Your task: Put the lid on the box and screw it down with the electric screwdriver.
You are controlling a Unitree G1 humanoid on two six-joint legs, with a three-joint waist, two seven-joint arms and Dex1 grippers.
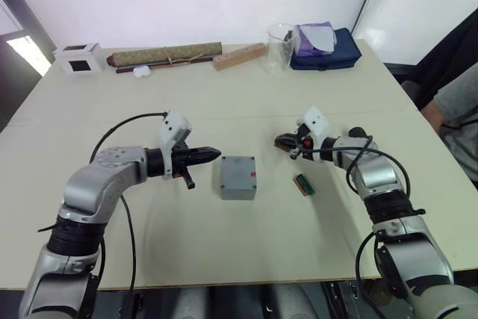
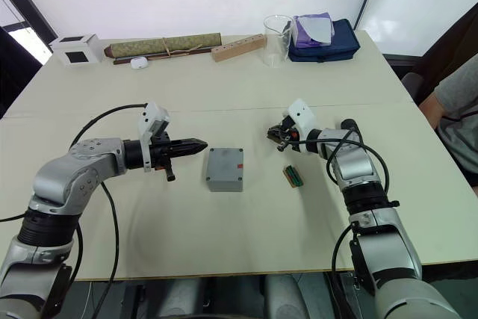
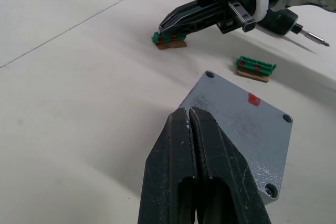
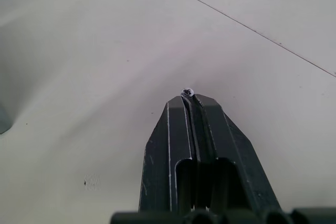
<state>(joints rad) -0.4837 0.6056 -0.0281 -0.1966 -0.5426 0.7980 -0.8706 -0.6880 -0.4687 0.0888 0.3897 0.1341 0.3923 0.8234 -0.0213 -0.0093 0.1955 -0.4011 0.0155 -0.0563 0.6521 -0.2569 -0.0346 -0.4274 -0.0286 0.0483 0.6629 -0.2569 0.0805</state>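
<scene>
The grey box sits mid-table with the lid lying flat on top. A red mark and dark corner holes show on the lid. My left gripper is shut and empty, hovering just left of the box with its tips near the lid's edge. My right gripper hangs low over the table to the right of the box, shut on a small screw. The electric screwdriver's black body and metal bit show beside the right wrist; I cannot tell what holds it.
One green terminal block lies right of the box, another under the right gripper's tips. Along the far edge stand a white cube, a rolled mat, a wooden block, a clear cup and a blue bag. A person sits at the right.
</scene>
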